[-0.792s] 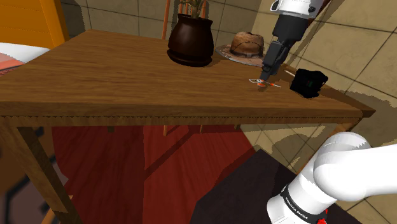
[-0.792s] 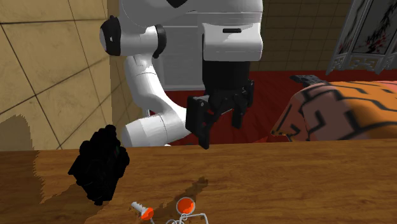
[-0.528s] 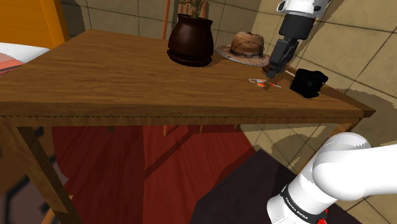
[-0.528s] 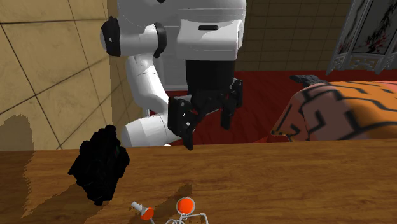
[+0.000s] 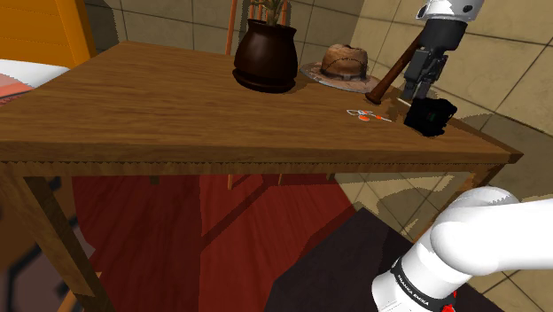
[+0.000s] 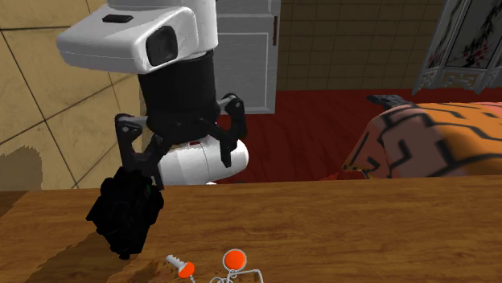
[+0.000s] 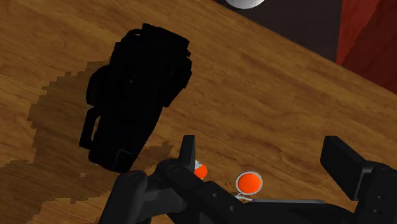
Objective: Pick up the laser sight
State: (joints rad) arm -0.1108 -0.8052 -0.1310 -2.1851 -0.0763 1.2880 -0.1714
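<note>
Though open, pincer (image 6: 180, 159) near laser sight (image 6: 125, 211)

Hand (image 6: 183, 153) open, angled downward

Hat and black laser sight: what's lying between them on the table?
In the shoulder view, a dark brown stick with a knobbed end lies between the hat and the laser sight.
</note>
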